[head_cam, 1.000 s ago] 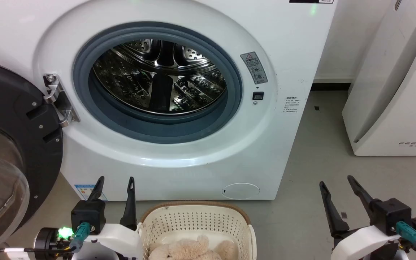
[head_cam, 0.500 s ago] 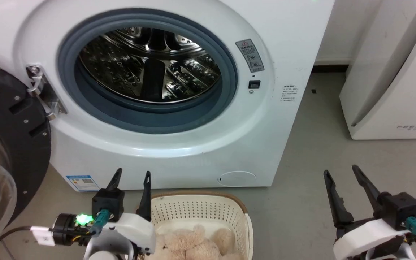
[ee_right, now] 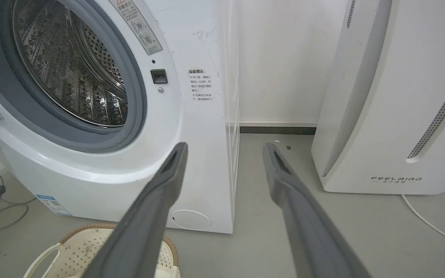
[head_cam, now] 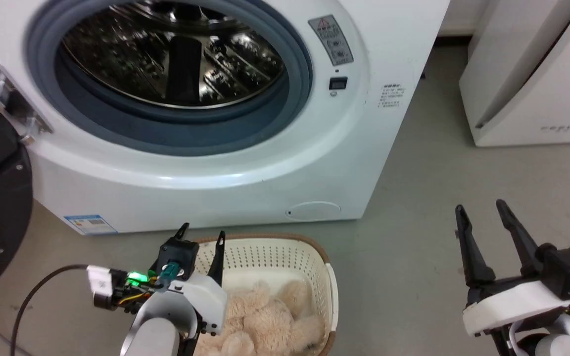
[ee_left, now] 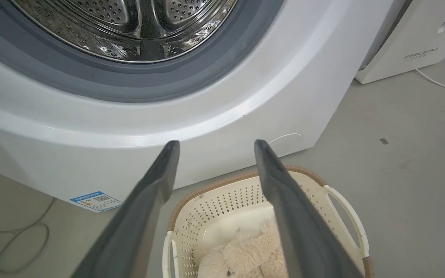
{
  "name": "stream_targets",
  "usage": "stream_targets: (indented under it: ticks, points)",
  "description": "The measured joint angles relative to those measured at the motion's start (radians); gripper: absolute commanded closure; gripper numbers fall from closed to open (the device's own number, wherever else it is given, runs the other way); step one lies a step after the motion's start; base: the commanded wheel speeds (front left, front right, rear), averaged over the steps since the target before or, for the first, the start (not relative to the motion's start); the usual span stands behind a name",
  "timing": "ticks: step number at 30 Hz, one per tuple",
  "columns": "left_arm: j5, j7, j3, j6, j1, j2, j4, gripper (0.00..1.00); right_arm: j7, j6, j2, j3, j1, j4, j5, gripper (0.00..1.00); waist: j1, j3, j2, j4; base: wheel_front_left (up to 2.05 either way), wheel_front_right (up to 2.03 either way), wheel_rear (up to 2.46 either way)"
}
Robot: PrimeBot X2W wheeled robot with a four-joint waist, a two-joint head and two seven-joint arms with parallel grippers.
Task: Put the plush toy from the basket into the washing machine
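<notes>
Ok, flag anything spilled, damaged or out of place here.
Nothing stands out. The plush toy lies in the upright basket before the open washing machine; the left gripper and right gripper are open and empty.

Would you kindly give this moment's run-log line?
left gripper open near oval cream perforated basket | fluffy beige plush toy inside | right gripper open
</notes>
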Motion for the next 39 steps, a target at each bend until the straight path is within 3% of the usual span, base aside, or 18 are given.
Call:
stream_targets:
  ticks: [12, 24, 39]
  points:
    - [0.033, 0.082, -0.074, -0.025, -0.107, 0.035, 0.13, 0.0, -0.023, 0.0, 0.0, 0.005, -0.053, -0.033, 0.021, 0.0, 0.0001, 0.131, 0.0, -0.024, 0.0, 0.0, 0.0]
    - [0.054, 0.206, -0.218, -0.043, -0.239, 0.077, 0.283, 0.0, -0.054, 0.0, 0.0, 0.0, -0.117, -0.073, 0.05, 0.0, 0.0001, 0.305, 0.0, -0.053, 0.0, 0.0, 0.0]
    - [0.01, 0.238, -0.369, -0.065, -0.41, 0.152, 0.455, 0.0, -0.089, 0.0, 0.0, -0.004, -0.18, -0.113, 0.094, 0.0, 0.0, 0.492, 0.0, -0.086, 0.0, 0.0, 0.0]
